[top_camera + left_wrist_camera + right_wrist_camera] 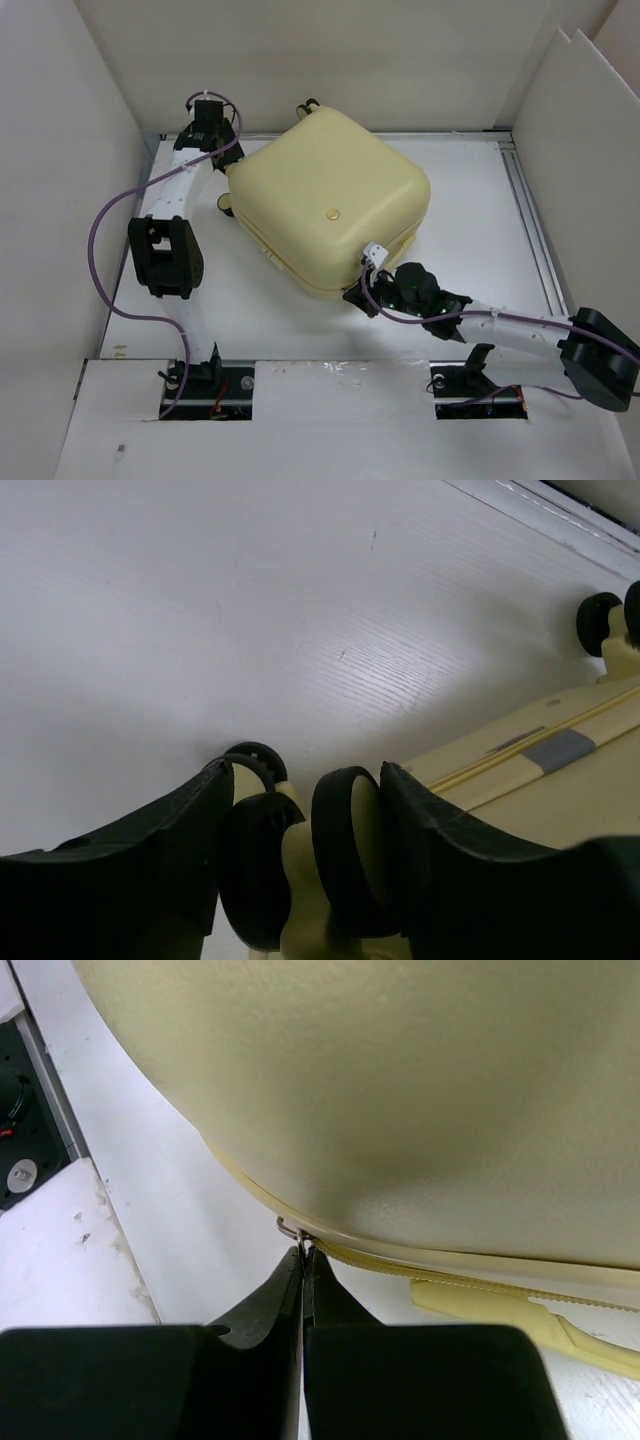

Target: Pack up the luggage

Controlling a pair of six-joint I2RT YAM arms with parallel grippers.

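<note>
The luggage [330, 200], a pale yellow hard-shell suitcase, lies closed and flat in the middle of the table. My left gripper [228, 160] is at its far-left corner. In the left wrist view the left gripper [307, 780] is closing around a black twin wheel [345, 850], with a finger on each side. My right gripper [358, 295] is at the suitcase's near edge. In the right wrist view the right gripper [305, 1252] is shut on the metal zipper pull [290, 1230] at the seam, with the yellow zipper tape [480, 1285] running off to the right.
White walls enclose the table on the left, back and right. Another suitcase wheel [598, 620] shows at the far corner, and two more wheels [308, 106] stick out at the suitcase's back edge. A metal rail [530, 220] runs along the table's right side.
</note>
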